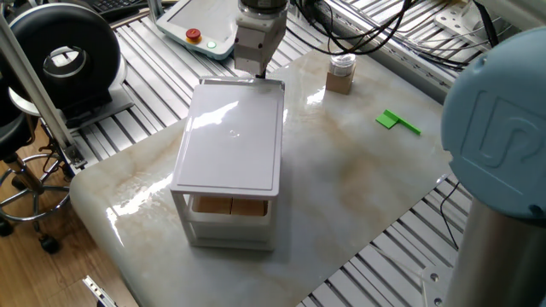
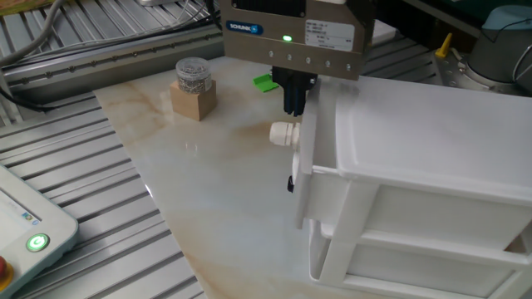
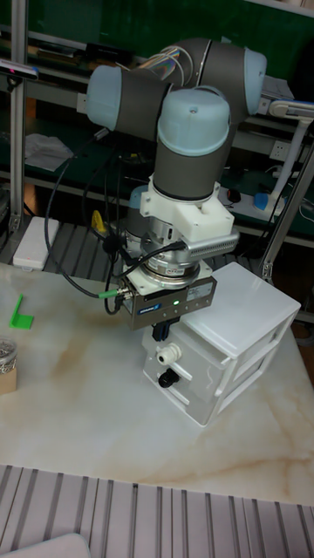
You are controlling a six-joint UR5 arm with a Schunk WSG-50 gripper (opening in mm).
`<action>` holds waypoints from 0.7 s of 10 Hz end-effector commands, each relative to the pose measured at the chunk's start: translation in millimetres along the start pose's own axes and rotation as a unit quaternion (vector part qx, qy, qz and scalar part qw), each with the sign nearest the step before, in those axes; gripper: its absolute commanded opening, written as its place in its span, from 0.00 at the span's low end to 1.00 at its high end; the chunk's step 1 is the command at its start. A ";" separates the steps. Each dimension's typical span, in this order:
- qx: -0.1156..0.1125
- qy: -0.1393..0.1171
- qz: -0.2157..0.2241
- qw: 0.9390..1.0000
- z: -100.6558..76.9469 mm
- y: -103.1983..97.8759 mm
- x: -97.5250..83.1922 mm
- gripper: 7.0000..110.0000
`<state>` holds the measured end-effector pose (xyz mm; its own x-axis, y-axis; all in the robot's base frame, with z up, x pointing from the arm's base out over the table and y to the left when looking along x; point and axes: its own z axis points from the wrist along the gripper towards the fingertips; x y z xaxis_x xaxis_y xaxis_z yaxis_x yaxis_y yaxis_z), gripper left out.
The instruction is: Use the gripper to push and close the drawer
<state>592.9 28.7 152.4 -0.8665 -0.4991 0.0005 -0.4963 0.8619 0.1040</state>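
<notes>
Pressed against the plain front of the drawer (image 2: 320,178), the gripper (image 2: 297,98) points straight down with its two dark fingers (image 2: 296,93) drawn together into one narrow stub, nothing between them. Its tips meet the top edge of the drawer front, just above a round white knob (image 2: 283,134).

That drawer is the top one of a small white cabinet (image 1: 230,153) and juts only a little way out from under the cabinet's glossy roof panel (image 1: 232,136); a thin strip of its open top shows in the other fixed view, and what lies inside cannot be made out. From the tall fixed view two knobs are visible on the cabinet's front, one white and one dark below it. At the cabinet's opposite end, in one fixed view, an open compartment holds what look like two pale wooden blocks (image 1: 230,205) side by side.

Standing on the marble tabletop (image 1: 341,179), the cabinet lies with bare surface on every side. Beyond the drawer front, the tabletop runs clear to its edge, where ribbed metal rails begin.

Loose things on the tabletop number two: one wooden block with a small clear jar on top (image 2: 193,87), well apart from the cabinet, and one green piece (image 1: 397,122) farther off.
</notes>
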 end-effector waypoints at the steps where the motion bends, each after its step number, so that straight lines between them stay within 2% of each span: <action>1: -0.003 -0.005 0.006 1.000 0.1 9.3 1.0 0.00; 7: -0.005 -0.009 0.011 1.000 2.1 18.4 5.8 0.00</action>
<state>582.0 36.0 151.0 -0.8733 -0.4872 -0.0049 -0.4851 0.8685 0.1022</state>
